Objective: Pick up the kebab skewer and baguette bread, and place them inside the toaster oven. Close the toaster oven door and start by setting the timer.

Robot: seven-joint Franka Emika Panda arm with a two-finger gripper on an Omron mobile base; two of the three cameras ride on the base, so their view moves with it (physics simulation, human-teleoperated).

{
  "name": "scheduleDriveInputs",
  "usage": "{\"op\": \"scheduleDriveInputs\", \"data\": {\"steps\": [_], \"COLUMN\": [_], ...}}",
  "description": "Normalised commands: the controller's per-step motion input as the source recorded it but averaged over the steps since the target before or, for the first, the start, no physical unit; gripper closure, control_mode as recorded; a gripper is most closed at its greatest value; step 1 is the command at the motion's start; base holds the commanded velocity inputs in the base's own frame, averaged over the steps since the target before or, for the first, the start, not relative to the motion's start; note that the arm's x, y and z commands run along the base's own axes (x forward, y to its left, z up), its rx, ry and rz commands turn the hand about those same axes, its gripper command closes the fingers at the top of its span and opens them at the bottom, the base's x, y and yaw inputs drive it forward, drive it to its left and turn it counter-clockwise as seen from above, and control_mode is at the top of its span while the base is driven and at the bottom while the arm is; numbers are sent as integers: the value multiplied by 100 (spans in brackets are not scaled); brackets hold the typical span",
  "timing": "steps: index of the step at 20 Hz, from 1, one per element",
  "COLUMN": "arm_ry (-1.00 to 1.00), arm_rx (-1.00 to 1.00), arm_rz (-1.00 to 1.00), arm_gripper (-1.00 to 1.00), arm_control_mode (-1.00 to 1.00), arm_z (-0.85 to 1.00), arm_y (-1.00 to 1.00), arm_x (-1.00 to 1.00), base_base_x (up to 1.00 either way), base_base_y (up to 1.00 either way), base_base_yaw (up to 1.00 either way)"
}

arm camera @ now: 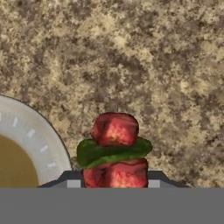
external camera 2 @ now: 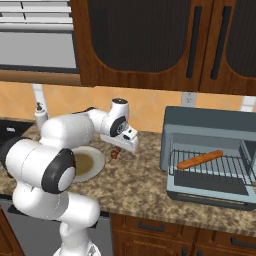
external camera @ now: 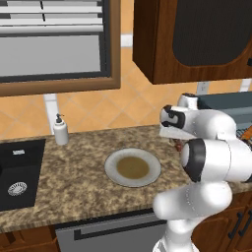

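Note:
My gripper (arm camera: 113,183) is shut on the kebab skewer (arm camera: 114,146), red meat chunks with a green slice between them, held just above the granite counter beside the plate's rim. In the right base view the kebab skewer (external camera 2: 115,154) hangs under the gripper (external camera 2: 116,150), to the right of the plate (external camera 2: 95,165). The baguette bread (external camera 2: 200,159) lies on the wire rack inside the toaster oven (external camera 2: 210,122). The toaster oven door (external camera 2: 207,194) is folded down, open. In the left base view my arm hides most of the kebab skewer.
A white plate (external camera: 133,167) with a brown centre sits mid-counter. A black sink (external camera: 19,172) and a soap dispenser (external camera: 60,130) are at the left. Dark wooden cabinets (external camera 2: 150,40) hang over the counter. Bare granite (external camera 2: 145,175) lies between plate and oven.

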Motion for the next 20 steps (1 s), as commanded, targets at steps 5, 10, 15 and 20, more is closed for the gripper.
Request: {"op": "scheduleDriveInputs", "data": {"steps": [5, 10, 15, 20], "arm_ry": [0, 0, -2, 0], "arm_rx": [7, 0, 0, 0], "arm_rz": [-20, -21, -12, -24], "arm_gripper": [100, 100, 100, 100], "arm_control_mode": [-100, -100, -100, -100], "arm_z": [0, 18, 1, 2], "arm_y": [-99, -31, 12, -78], "arm_x": [-47, -45, -40, 0], "base_base_x": [0, 0, 0, 0], "base_base_y": [0, 0, 0, 0], "base_base_yaw": [0, 0, 0, 0]}}
